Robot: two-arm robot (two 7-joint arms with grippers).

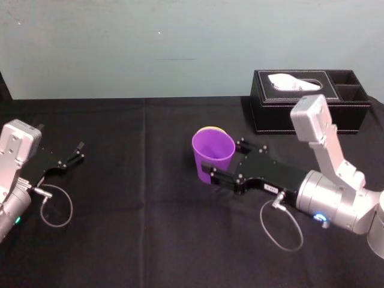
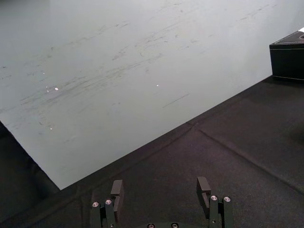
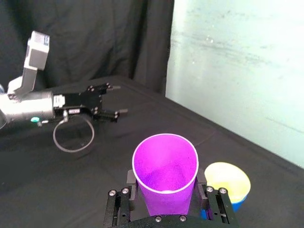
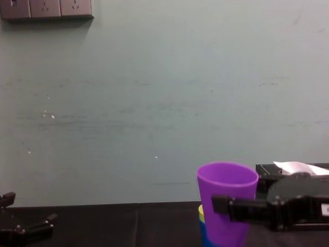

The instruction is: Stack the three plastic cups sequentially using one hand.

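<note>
My right gripper (image 1: 223,159) is shut on the purple cup (image 1: 213,155), one finger on each side of its wall, and holds it upright. In the right wrist view the cup (image 3: 165,175) opens upward between the fingers (image 3: 128,179). Just behind it the yellow-green cup (image 3: 227,179) sits nested inside the blue cup (image 3: 237,204), of which a sliver shows. From the chest, the purple cup (image 4: 227,200) hides most of that pair; its rim stands higher than the yellow-green rim (image 4: 201,210). My left gripper (image 1: 72,157) rests open at the table's left, with nothing in it.
A black leather tissue box (image 1: 312,99) stands at the back right, close behind my right arm. A black cloth (image 1: 144,210) covers the table, and a pale wall (image 4: 154,103) runs along its far edge. The left gripper (image 2: 160,187) hovers over bare cloth.
</note>
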